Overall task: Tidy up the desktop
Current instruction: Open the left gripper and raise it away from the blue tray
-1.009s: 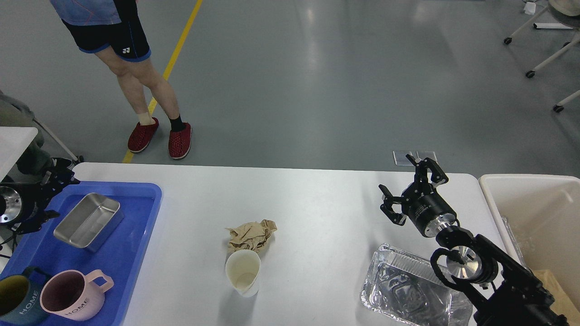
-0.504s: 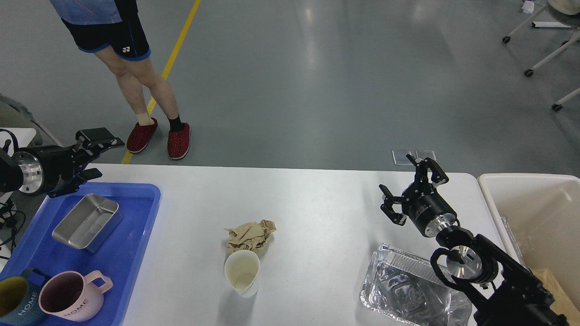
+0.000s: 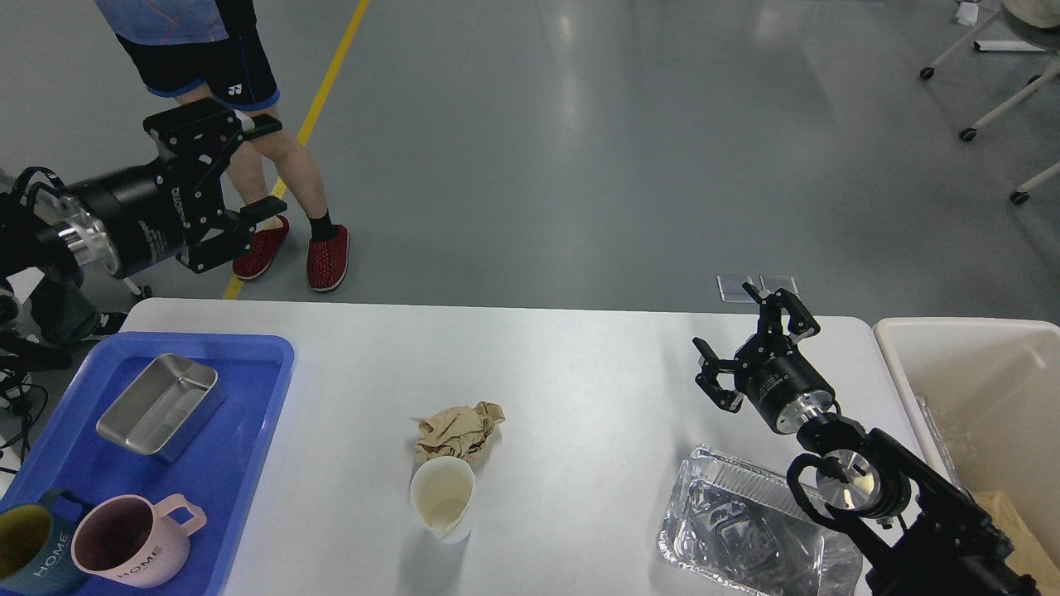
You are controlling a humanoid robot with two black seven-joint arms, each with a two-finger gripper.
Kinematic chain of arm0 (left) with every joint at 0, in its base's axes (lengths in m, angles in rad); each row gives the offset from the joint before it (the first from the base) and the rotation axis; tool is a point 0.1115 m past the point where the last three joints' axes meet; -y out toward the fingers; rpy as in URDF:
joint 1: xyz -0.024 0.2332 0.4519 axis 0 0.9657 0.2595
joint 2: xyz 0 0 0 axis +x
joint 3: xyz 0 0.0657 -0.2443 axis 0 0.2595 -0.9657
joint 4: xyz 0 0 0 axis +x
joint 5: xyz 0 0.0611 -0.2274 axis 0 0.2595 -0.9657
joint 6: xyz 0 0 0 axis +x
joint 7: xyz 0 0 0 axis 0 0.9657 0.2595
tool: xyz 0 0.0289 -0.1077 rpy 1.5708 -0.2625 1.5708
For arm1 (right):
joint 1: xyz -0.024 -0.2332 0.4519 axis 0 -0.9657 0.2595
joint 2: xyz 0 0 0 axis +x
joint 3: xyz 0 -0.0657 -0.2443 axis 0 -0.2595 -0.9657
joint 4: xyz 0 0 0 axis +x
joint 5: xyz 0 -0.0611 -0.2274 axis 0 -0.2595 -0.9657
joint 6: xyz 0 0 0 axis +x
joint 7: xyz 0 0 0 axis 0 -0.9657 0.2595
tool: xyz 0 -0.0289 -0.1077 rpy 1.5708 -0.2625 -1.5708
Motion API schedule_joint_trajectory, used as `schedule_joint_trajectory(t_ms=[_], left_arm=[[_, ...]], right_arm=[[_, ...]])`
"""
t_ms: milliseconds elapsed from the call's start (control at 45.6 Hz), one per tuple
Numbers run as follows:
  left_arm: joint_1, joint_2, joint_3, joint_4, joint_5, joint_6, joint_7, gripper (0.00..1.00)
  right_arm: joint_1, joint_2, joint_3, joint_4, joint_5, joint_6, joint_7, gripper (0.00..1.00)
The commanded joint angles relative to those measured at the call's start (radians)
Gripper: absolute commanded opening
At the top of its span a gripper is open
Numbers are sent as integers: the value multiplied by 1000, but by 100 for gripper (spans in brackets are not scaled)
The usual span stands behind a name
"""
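The white desktop point(image 3: 580, 372) holds a crumpled brown paper point(image 3: 458, 431), a white paper cup point(image 3: 444, 498) just in front of it, and a foil tray point(image 3: 754, 534) at the front right. My left gripper point(image 3: 263, 165) is open and empty, raised high above the table's far left corner. My right gripper point(image 3: 752, 339) is open and empty, above the table just behind the foil tray.
A blue tray point(image 3: 240, 447) at the left holds a steel tin point(image 3: 160, 405), a pink mug point(image 3: 128, 552) and a dark teal mug point(image 3: 25, 556). A beige bin point(image 3: 969, 389) stands at the right. A person point(image 3: 248, 165) stands beyond the table's far left.
My left arm has risen from the blue tray's far left corner to high above the table's far left corner, and its jaws now show open. The right arm has not moved.
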Motion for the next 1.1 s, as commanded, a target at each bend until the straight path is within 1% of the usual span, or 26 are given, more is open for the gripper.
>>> schedule_joint_trajectory(t_ms=[0,241,329,395,460,548,592,680,724,811,855,965,1074], left_arm=[[71,-184,-151,173,-13,-3,-16,95],[124,-561,-286,455,-11,1,-25,96],[128,-656,-338,541,-11,0,-27,96],[130,-706,-368,583,-11,0,-28,96],[140,-741,-402,606,-11,0,-34,96],[166,-784,-464,629,-11,0,-70,96],[180,-801,-479,632,-11,0,-80,96],[200,-822,-484,635,-11,0,-83,96],[208,-836,-482,635,-10,0,-83,96],[232,-851,-474,635,-10,1,-82,96],[242,-855,-468,635,-10,1,-80,96],[265,-855,-465,635,-8,12,-74,96],[285,-855,-465,635,-8,14,-76,96]], right_arm=[[1,-2,-1,0,0,0,0,100],[6,0,14,1,1,0,0,100],[11,0,17,1,3,1,0,100],[12,-2,20,1,5,1,0,100],[12,-5,29,1,5,3,0,100],[12,-9,40,1,5,10,0,100],[12,-11,39,1,5,10,0,100],[14,-26,7,0,0,0,-17,100],[15,-57,-38,0,0,-3,-29,100],[47,-124,-153,3,11,-7,-77,100],[61,-152,-184,12,18,-11,-92,100],[66,-262,-190,66,21,-13,-108,100],[66,-414,-210,158,20,-13,-109,100]])
